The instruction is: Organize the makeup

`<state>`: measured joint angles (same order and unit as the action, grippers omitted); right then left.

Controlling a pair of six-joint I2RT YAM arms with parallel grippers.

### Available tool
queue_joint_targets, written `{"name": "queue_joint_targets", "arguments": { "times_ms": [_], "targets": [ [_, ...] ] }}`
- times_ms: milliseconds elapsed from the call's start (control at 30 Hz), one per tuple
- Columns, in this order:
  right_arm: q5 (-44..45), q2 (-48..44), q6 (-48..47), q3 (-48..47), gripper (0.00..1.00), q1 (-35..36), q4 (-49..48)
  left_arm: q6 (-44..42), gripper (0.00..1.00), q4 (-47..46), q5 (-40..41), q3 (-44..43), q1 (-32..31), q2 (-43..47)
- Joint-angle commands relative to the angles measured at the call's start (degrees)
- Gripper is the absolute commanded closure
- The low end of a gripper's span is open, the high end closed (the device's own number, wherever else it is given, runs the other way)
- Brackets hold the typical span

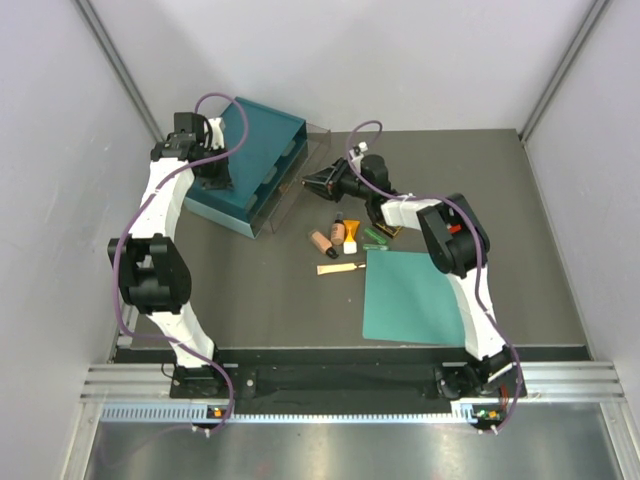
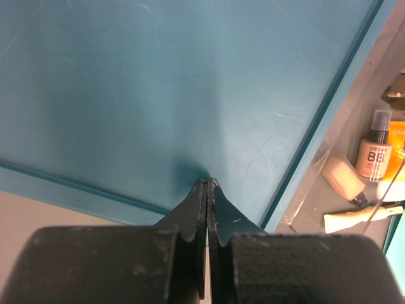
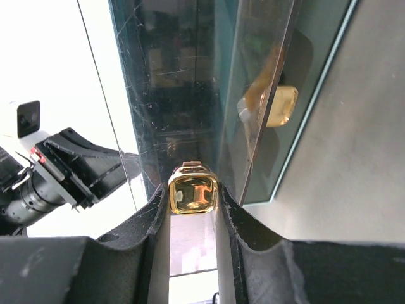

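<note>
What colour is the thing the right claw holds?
Small square piece: glossy gold, clearest in right wrist view.

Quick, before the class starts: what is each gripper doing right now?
Left gripper: shut, holding nothing, tips by the teal box.
Right gripper: shut on the clear drawer's gold knob.

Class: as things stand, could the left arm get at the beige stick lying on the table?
Probably yes. The beige stick lies uncovered on the table. The left tool is shut at the teal organizer top, so it must lift and open first.
</note>
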<state>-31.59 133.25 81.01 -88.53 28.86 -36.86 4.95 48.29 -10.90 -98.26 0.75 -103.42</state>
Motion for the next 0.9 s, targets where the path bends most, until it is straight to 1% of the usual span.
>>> {"name": "queue_joint_targets", "arguments": {
  "times_ms": [0,233,400,433,600,633,667,700,733,767,833,867],
  "targets": [
    [-3.1,-3.9,-4.2,2.7,1.0,-1.2,3.4,0.1,1.0,4.5,1.2,0.7,-0.1,-3.0],
    [-4.3,-5.4,-4.3,4.2,1.0,-2.5,3.6,0.1,1.0,4.8,1.5,0.8,0.0,-3.0],
    [-4.4,-7.5,-4.9,7.5,1.0,-2.8,3.0,0.2,1.0,4.9,1.5,0.8,-0.1,-3.0],
    [-4.4,-7.7,-4.8,8.1,1.0,-2.9,1.7,0.3,1.0,5.0,1.5,0.7,-0.1,-3.0],
    [-6.0,-6.6,-4.6,8.5,1.0,-2.9,0.9,0.5,1.0,5.0,1.3,0.3,0.0,-3.0],
    [-6.4,-6.5,-4.6,8.5,0.97,-2.9,0.9,0.4,1.0,5.0,1.3,0.4,-0.1,-3.1],
    [-7.0,-6.3,-4.5,8.5,0.84,-2.9,0.8,0.3,1.0,5.1,1.4,0.4,-0.1,-3.0],
    [-7.3,-6.3,-5.0,8.3,0.79,-3.1,1.1,0.4,1.0,5.1,1.4,0.3,-0.1,-3.1],
    [-7.6,-6.3,-5.3,8.3,0.77,-3.0,1.8,0.4,0.99,5.1,1.4,0.4,-0.1,-3.0],
    [-8.0,-6.4,-5.6,8.5,0.68,-3.0,1.7,0.4,0.98,5.2,1.4,0.5,-0.1,-3.0],
    [-8.2,-6.9,-5.8,9.0,0.6,-3.0,2.7,0.4,0.96,5.1,1.3,0.3,-0.1,-3.0],
    [-8.3,-7.5,-6.6,9.6,0.53,-3.0,3.1,0.4,0.96,5.2,1.1,0.4,-0.1,-3.0]
  ]
}}
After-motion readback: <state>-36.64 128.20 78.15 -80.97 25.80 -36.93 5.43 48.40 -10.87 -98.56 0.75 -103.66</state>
